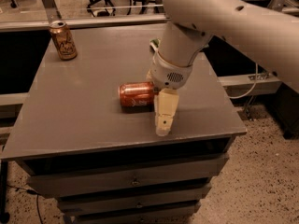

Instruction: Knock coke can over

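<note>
The coke can, red-orange with white script, lies on its side near the middle of the grey table. My gripper hangs from the large white arm just right of the can, its cream finger pointing down to the table close to the front edge. The can's right end is hidden behind the gripper's wrist. The finger stands beside the can, not around it.
A tan-gold can with dark script stands upright at the table's far left corner. A green object peeks out behind the arm. Drawers sit below the tabletop. Office chairs stand on the floor behind.
</note>
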Robot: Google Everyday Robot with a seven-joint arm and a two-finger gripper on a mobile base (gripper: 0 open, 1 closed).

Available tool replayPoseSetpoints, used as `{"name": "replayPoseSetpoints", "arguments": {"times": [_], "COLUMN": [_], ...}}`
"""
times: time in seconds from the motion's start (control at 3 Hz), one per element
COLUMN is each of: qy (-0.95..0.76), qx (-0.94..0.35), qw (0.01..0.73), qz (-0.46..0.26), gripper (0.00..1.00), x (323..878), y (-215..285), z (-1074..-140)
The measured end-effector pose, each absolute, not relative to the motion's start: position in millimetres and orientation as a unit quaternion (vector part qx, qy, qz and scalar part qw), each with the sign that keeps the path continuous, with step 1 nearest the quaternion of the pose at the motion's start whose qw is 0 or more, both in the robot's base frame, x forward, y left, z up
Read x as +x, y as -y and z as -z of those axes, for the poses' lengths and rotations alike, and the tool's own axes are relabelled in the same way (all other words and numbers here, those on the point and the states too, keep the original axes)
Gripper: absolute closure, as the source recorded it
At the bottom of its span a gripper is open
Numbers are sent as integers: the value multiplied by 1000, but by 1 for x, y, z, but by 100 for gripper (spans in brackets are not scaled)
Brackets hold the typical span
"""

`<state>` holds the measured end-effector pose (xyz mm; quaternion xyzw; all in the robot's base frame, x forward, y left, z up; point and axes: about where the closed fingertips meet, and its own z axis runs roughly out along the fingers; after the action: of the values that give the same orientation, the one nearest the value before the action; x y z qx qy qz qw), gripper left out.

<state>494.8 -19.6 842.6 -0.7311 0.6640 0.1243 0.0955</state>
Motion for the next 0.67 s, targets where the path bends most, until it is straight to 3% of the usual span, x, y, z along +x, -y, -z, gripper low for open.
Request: {"name": "replayPoseSetpoints", "arguments": {"times": [0.67], "qy": [-692], "qx": [-695], "qw": [160], "qz": [-112], "gripper": [0], "x": [509], "y": [60], "z": [-874]}}
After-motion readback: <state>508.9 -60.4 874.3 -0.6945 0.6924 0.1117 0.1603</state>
